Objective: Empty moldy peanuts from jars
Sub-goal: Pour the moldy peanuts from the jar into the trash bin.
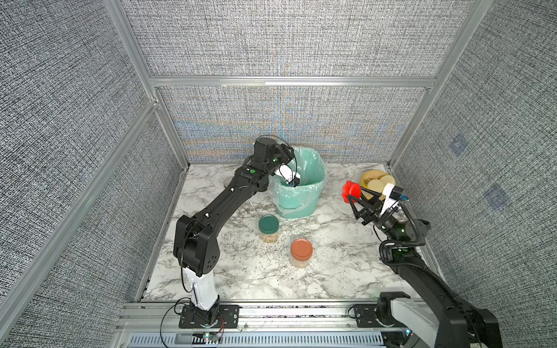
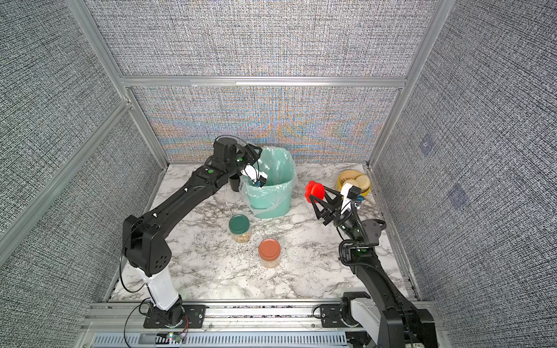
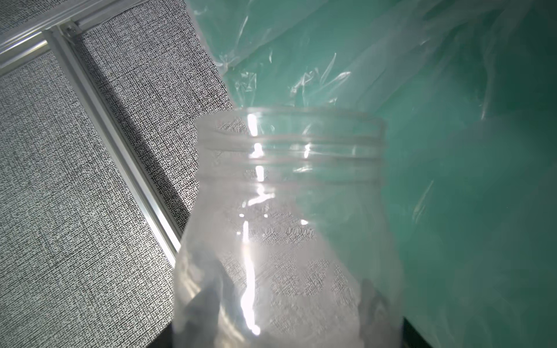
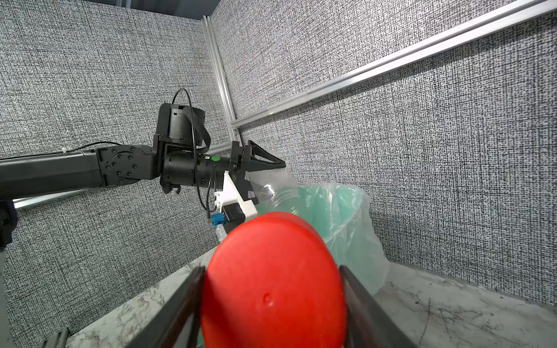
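Note:
My left gripper [image 1: 285,152] is shut on a clear jar [image 3: 289,211] with no lid, held tipped over the mouth of the green bin [image 1: 313,192]. No moldy peanuts show inside this jar. My right gripper [image 1: 355,192] hangs in the air to the right of the bin, shut on the red lid [image 1: 349,189], which shows in the lower middle of the right wrist view [image 4: 271,271]. Two jars stand upright in front of the bin. One has a dark green lid [image 1: 269,224] and one a terracotta-orange lid [image 1: 301,249]. Tan peanuts [image 1: 269,238] show through their walls.
The bin is lined with a thin clear plastic bag [image 3: 422,120] that stands up past its rim. A yellow bowl [image 1: 368,175] holding cream discs sits at the back right corner. A black mug [image 2: 233,184] stands behind the left arm, next to the bin. Fabric walls close three sides.

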Controlling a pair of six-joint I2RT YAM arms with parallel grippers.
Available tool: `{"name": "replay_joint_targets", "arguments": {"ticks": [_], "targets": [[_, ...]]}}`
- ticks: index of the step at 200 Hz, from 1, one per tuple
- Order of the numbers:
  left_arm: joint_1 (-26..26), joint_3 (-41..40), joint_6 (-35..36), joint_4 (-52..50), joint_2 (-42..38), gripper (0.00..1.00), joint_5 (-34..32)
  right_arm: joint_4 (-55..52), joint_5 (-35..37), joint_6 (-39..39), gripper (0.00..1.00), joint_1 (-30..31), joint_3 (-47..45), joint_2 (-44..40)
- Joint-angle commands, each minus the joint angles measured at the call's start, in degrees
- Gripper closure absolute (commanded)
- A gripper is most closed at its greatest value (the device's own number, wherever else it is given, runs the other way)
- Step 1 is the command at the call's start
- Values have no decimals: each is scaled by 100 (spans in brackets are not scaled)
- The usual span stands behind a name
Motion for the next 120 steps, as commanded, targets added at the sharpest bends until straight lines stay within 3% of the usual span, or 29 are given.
{"name": "replay_joint_targets", "arguments": {"ticks": [1,57,120], "targets": [[-13,-112,-332,694,-96,100,291,85,-37,107,100,5,102,32],[-9,692,-3851,-262,-315,100,964,-250,-101,4,100,5,351,25],[476,784,-7435,-104,-911,99,2404,-1378,224,-289,100,4,837,-79]]}}
